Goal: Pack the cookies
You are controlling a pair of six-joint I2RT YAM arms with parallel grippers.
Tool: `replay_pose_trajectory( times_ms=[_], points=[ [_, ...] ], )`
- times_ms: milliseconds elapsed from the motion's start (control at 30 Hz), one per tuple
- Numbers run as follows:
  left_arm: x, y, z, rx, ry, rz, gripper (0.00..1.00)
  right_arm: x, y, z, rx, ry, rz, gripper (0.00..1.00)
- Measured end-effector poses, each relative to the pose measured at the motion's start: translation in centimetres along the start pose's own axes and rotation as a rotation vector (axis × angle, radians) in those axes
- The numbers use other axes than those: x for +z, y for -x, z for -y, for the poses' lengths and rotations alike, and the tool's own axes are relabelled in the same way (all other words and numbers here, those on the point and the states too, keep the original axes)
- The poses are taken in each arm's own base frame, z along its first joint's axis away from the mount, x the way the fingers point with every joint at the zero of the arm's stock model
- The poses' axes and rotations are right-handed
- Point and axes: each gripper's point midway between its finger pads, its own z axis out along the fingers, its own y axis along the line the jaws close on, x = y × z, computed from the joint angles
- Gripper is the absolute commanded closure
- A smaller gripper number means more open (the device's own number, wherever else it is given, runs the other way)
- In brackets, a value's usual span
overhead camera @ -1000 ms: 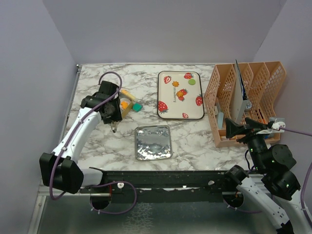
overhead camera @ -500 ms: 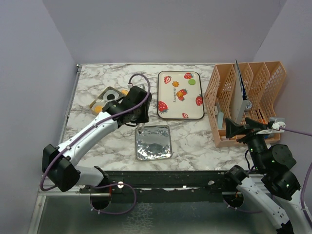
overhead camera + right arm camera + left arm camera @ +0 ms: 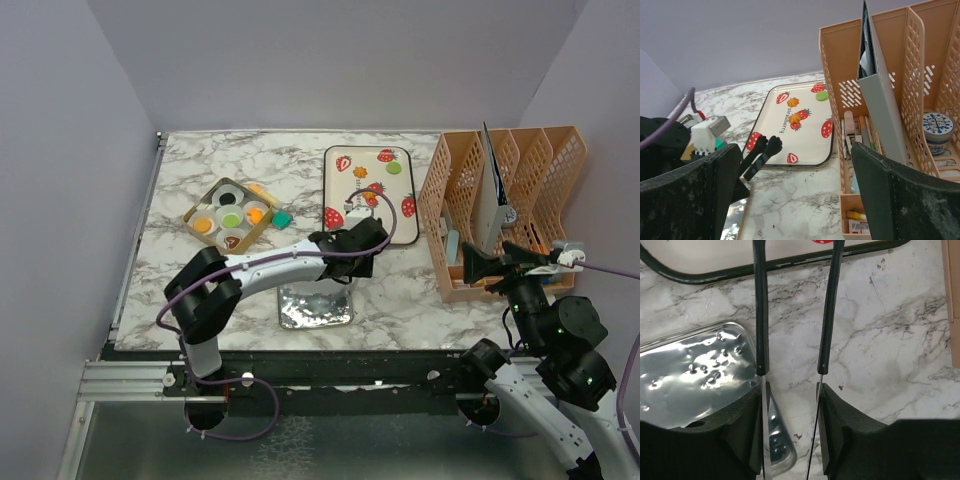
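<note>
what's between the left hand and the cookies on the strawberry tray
the tongs: the left hand holds them over the strawberry tray's near corner, and the orange cookies and green cookie lie beyond it

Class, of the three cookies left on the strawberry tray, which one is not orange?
The green cookie, at the far right corner of the tray; the two orange cookies lie nearer its middle.

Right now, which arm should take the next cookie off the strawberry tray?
Left. The left gripper holds the tongs at the near edge of the tray, close to the cookies. The right gripper sits by the orange organizer, farther off.
</note>
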Motion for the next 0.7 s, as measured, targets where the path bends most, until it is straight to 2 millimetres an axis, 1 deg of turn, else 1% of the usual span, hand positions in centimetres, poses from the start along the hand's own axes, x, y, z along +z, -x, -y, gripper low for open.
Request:
replay_pose_trajectory(
  times_ms=[133, 233, 333, 400, 433, 500, 533, 633, 700],
  points=[
    [2.4, -0.1, 1.0, -0.005, 0.018, 0.012, 0.51, 0.0, 0.0, 0.0, 0.0, 0.0, 0.0, 0.0],
    [3.8, -0.1, 1.3, -0.015, 0.039, 0.024, 0.48, 0.0, 0.0, 0.0, 0.0, 0.0, 0.0, 0.0],
    [5.3, -0.7, 1.2, -0.027, 0.066, 0.021, 0.42, 0.0, 0.0, 0.0, 0.0, 0.0, 0.0, 0.0],
    [6.1, -1.1, 1.2, -0.038, 0.076, 0.016, 0.41, 0.0, 0.0, 0.0, 0.0, 0.0, 0.0, 0.0],
    [6.6, -1.5, 1.1, -0.044, 0.081, 0.012, 0.38, 0.0, 0.0, 0.0, 0.0, 0.0, 0.0, 0.0],
    [7.1, -1.9, 1.1, -0.052, 0.089, 0.005, 0.37, 0.0, 0.0, 0.0, 0.0, 0.0, 0.0, 0.0],
    [7.2, -1.9, 1.3, -0.059, 0.085, 0.01, 0.34, 0.0, 0.0, 0.0, 0.0, 0.0, 0.0, 0.0],
    [7.2, -1.9, 1.9, -0.078, 0.07, 0.019, 0.32, 0.0, 0.0, 0.0, 0.0, 0.0, 0.0, 0.0],
    [7.2, -1.8, 2.2, -0.09, 0.061, 0.025, 0.29, 0.0, 0.0, 0.0, 0.0, 0.0, 0.0, 0.0]
  ],
)
